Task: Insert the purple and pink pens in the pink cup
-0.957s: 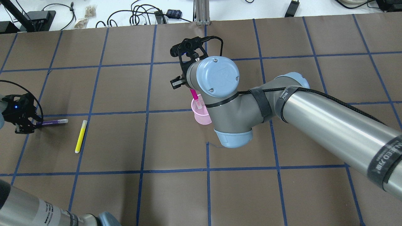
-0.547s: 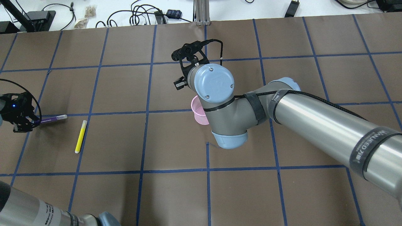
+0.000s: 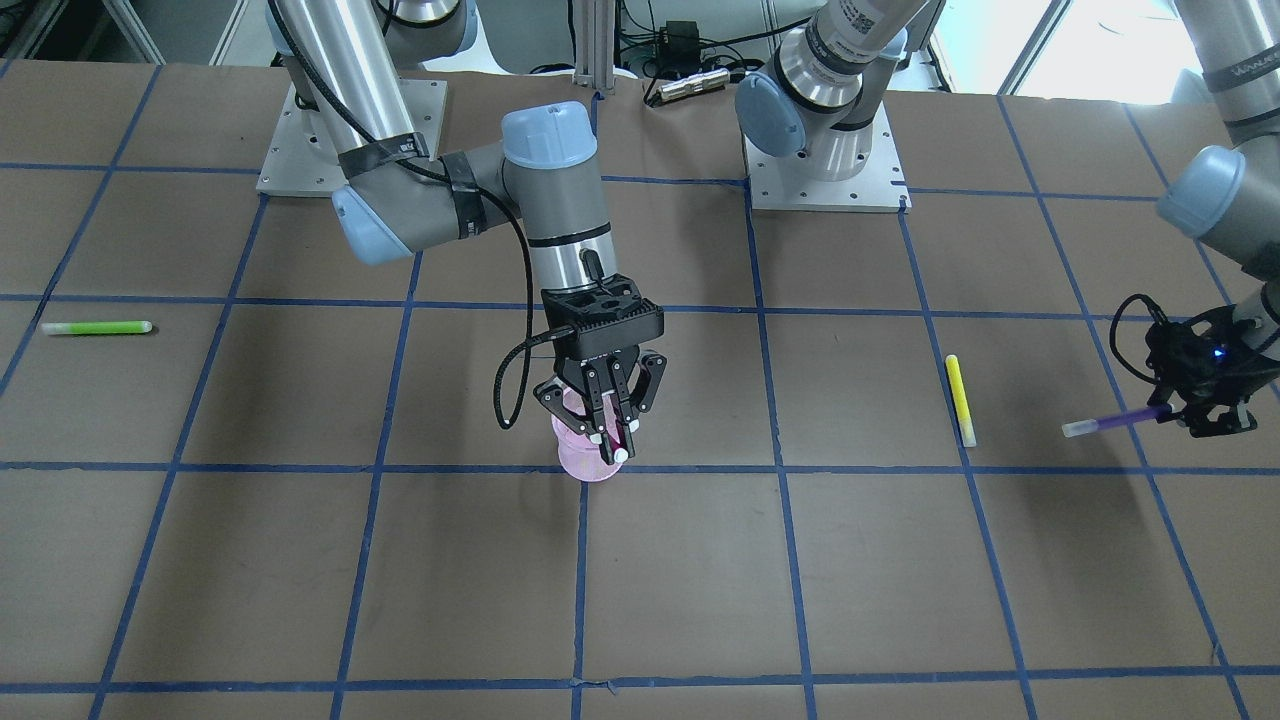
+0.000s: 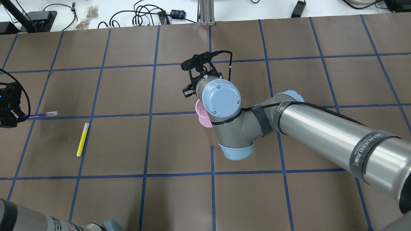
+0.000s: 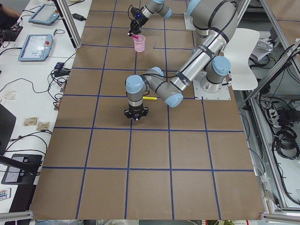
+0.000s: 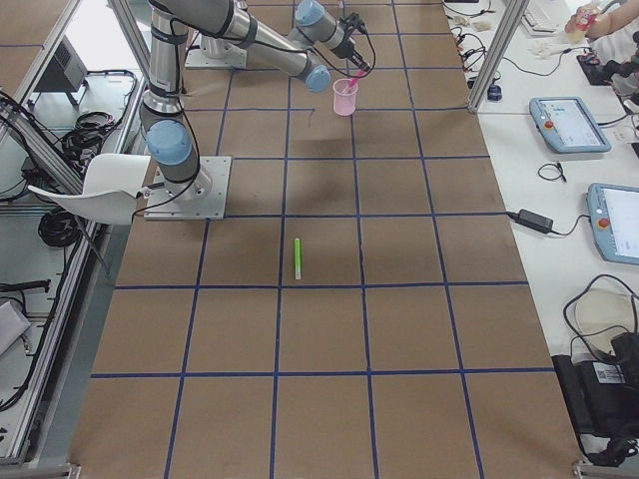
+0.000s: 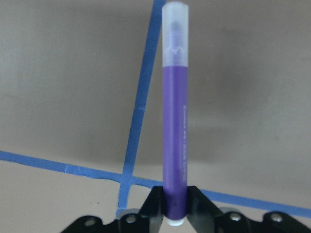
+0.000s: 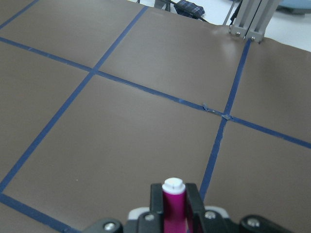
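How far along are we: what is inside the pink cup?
The pink pen, shut in the right gripper, appears to dip into the pink cup. The gripper hides its bottom, so other contents are unseen.

Pen: we see the purple pen [image 7: 174, 141], frosted cap at the far end (print blurred).
Grip: left gripper [image 7: 175, 208] clamps its base.
Beneath: brown table [image 7: 63, 82], blue tape [image 7: 142, 97].

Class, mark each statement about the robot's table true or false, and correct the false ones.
1. The left pincer grips the purple pen. True.
2. The right pincer grips a pink pen right by the pink cup. True.
3. The yellow pen stands in the pink cup. False: the yellow pen lies flat on the table.
4. A pincer holds the green pen. False: the green pen lies on the table, untouched.
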Tool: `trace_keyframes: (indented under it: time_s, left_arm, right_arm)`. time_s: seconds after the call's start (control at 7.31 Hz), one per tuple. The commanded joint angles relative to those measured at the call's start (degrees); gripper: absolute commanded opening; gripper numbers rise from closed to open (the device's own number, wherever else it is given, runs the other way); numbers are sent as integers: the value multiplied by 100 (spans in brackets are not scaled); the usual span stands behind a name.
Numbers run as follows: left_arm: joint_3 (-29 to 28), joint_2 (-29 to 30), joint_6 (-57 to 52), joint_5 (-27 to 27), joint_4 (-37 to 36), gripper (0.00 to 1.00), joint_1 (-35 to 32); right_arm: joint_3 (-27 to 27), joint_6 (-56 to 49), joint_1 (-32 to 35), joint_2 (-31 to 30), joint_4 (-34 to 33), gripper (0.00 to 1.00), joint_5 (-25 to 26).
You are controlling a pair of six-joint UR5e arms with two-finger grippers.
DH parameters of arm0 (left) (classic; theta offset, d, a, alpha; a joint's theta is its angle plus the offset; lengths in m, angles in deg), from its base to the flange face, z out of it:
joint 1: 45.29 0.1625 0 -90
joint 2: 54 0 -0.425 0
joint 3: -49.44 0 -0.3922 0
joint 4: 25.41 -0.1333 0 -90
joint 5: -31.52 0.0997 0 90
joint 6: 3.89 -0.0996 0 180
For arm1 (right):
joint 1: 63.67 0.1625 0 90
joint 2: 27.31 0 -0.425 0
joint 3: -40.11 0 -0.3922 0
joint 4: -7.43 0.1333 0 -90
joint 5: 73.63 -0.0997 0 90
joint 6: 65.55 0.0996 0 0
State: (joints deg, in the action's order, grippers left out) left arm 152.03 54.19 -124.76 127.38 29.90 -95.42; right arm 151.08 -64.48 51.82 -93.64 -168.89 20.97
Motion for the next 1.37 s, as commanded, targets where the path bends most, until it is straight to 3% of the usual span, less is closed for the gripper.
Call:
trace_keyframes:
  time_s: [0.0,0.14,0.27,0.41,0.68,0.82,0.96,1.23]
  left_arm:
    - [-72,-848,937,623,907,0,-985]
    - [-168,-1235,1387,905,1520,0,-1390]
    - [-308,-1596,1800,925,2205,0,-1620]
    - [-405,-1886,2840,952,2960,0,-1945]
    - [-450,-2039,4075,1109,3563,0,-2997]
    - [-450,-1900,4977,1154,3557,0,-3499]
    - [-494,-1803,5656,1285,3557,0,-3956]
    - [-547,-1347,7089,1268,3522,0,-4773]
  right_arm:
    - [93,497,-87,-54,306,100,-3]
    - [-204,543,-236,-185,1057,100,-73]
    - [-798,543,-603,-396,2396,100,-196]
    - [-1413,491,-1164,-563,3645,100,-623]
    - [-2199,-189,-2578,-669,5828,100,-1344]
    - [-2184,-517,-2706,-1070,6499,100,-1113]
    - [-2384,-503,-2803,-1562,7619,100,-780]
    - [-2668,-546,-2717,-1925,9222,100,-751]
